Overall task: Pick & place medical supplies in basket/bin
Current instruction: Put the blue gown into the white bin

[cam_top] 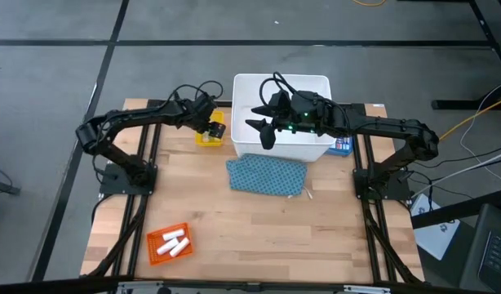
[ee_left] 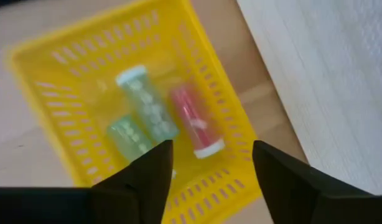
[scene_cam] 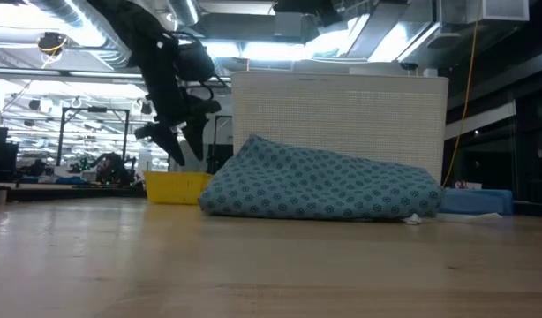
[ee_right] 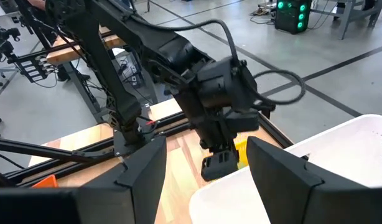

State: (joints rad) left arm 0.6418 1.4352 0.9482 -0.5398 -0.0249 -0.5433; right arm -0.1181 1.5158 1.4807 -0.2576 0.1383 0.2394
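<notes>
My left gripper (ee_left: 213,149) hangs open just above the small yellow tray (ee_left: 66,68), which stands on the table beside the white bin (cam_top: 316,86). Two pale green pieces (ee_left: 144,102) and one pink-red piece (ee_left: 194,121) lie on the tray's floor. The left gripper (scene_cam: 169,141) holds nothing. My right gripper (cam_top: 263,131) is open and empty over the bin's left part, its fingers (ee_right: 147,165) pointing toward the left arm. The teal patterned pouch (cam_top: 267,175) lies flat on the table in front of the bin. Three white rolls (cam_top: 175,242) lie in the orange tray (cam_top: 157,249).
A blue printed box (cam_top: 342,145) sits at the bin's right side, near the right arm's base. The orange tray stands near the table's near left corner. Bare wood lies between the pouch and the near edge (cam_top: 259,245).
</notes>
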